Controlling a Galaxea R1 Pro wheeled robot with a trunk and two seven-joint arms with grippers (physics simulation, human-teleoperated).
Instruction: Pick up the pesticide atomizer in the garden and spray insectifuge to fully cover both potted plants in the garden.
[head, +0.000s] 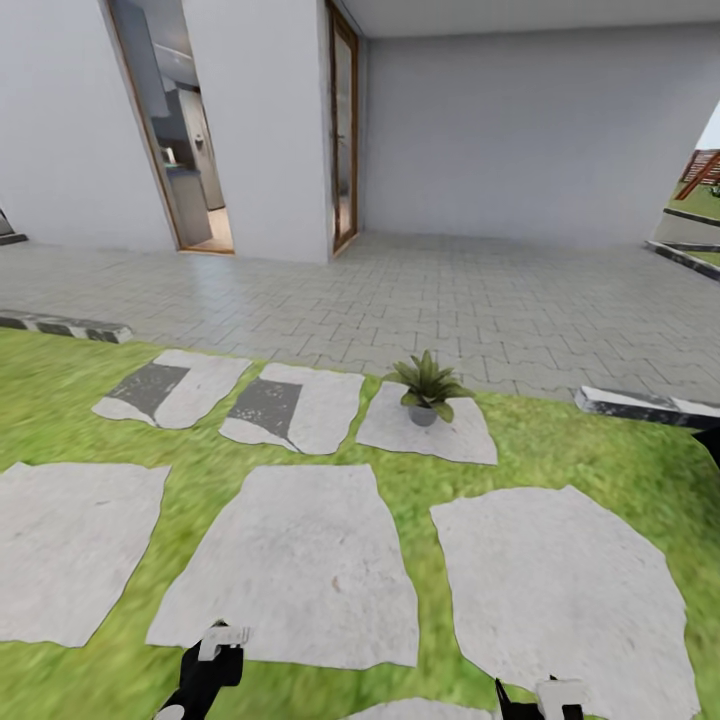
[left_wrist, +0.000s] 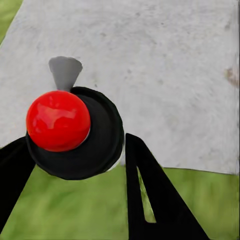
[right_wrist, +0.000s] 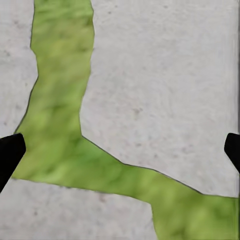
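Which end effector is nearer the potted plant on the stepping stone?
Hard to call. The potted plant stands well ahead; the left end effector and right end effector both sit low by the robot, far short of it.

A potted plant (head: 427, 385) stood on a stepping stone (head: 455, 436) at the lawn's (head: 560, 450) far edge. Behind it lay the paved patio (head: 450, 290), then the house wall (head: 520, 130). More stones (head: 290, 560) lay nearer, before it.

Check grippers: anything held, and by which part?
Left gripper clamps what looks like the pesticide atomizer by its dark round body. Right gripper open, empty.
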